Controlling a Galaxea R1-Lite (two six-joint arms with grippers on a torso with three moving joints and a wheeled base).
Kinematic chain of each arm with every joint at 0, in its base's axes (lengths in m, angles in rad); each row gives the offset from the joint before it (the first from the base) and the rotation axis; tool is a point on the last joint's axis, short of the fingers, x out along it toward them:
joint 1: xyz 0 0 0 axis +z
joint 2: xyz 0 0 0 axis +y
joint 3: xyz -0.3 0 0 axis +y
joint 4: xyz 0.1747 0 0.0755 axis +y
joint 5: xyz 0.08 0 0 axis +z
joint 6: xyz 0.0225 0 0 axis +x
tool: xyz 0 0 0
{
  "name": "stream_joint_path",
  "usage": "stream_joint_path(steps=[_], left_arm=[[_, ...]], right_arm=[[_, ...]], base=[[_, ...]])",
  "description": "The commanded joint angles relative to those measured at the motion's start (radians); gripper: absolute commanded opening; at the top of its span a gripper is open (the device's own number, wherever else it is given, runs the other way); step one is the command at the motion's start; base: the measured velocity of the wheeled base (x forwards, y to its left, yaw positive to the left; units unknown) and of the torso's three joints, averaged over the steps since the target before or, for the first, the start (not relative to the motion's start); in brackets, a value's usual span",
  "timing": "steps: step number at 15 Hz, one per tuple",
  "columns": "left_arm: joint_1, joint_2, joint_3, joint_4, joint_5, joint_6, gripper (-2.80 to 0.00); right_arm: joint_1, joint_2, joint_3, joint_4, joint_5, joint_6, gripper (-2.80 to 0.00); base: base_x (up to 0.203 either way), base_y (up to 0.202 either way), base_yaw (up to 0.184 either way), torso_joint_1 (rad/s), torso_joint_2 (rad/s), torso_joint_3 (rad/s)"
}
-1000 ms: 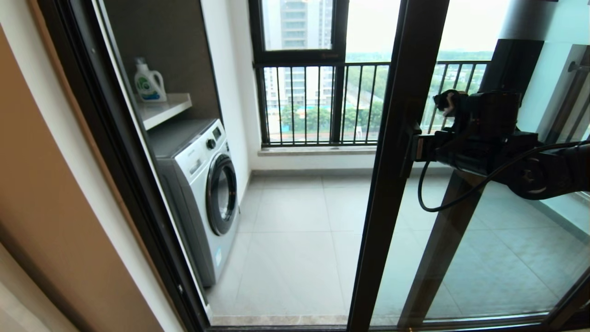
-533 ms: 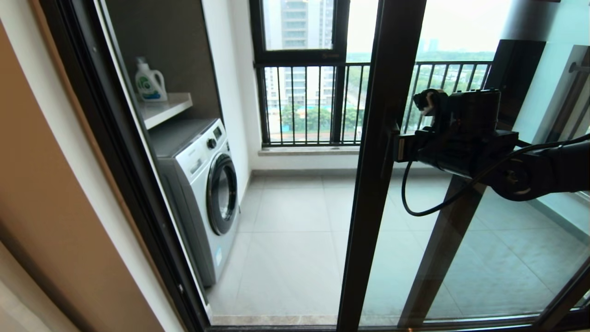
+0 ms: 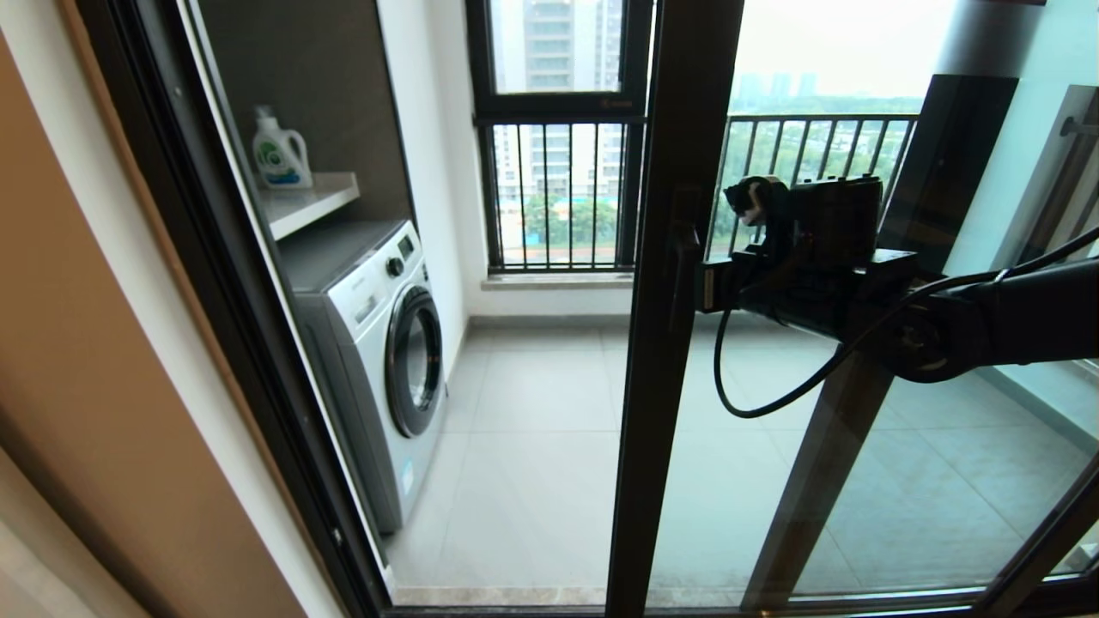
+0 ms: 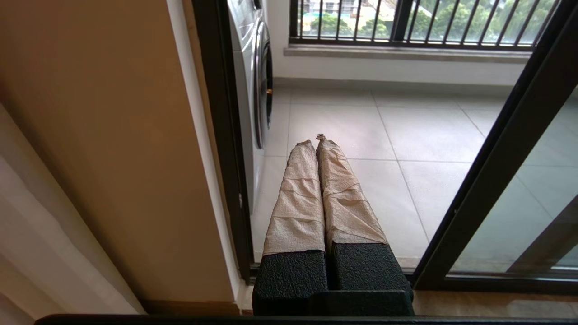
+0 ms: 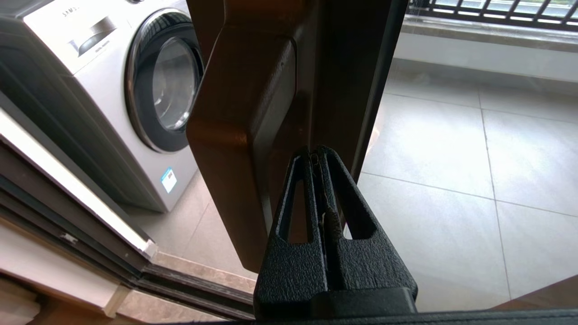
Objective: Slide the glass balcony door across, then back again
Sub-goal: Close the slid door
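The tall glass balcony door in its dark brown metal frame (image 3: 661, 343) stands partway across the opening in the head view, its leading upright running from the top of the picture down to the floor track a little right of centre. To its left the doorway is open onto a balcony with a pale grey tiled floor (image 3: 541, 446). To its right, seen through the glass, a second dark upright (image 3: 867, 378) leans behind it.

At the left of the balcony a white front-loading washing machine with a round dark door (image 3: 382, 343) sits under a white shelf (image 3: 309, 202), on which stands a white detergent bottle with a green label (image 3: 279, 154). At the back, an outer window with black railing bars (image 3: 558, 197) looks out on buildings and trees.

The right arm reaches in from the right at mid height. The right gripper (image 5: 318, 158) has its two black fingers pressed together, nothing between them, the tips tucked in behind the door's dark brown bar handle (image 5: 244, 135) and against the frame.

The left gripper (image 4: 314, 144) hangs low near the beige wall (image 4: 90, 135) by the door track, its tape-wrapped fingers (image 4: 293, 198) closed against each other and holding nothing.
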Motion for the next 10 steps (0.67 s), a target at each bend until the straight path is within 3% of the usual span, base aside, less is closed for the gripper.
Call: stream_joint_path(steps=[1, 10], left_arm=[[0.0, 0.0, 0.0, -0.001, 0.0, 0.0, -2.8], [0.0, 0.0, 0.0, -0.001, 0.0, 0.0, -2.8]], right_arm=[[0.019, 0.012, -0.006, -0.002, -0.002, 0.0, -2.8], [0.098, 0.065, -0.068, 0.004, -0.002, -0.001, -2.8]], base=[[0.0, 0.0, 0.0, 0.0, 0.0, 0.0], [0.0, 0.0, 0.0, 0.0, 0.0, 0.0]])
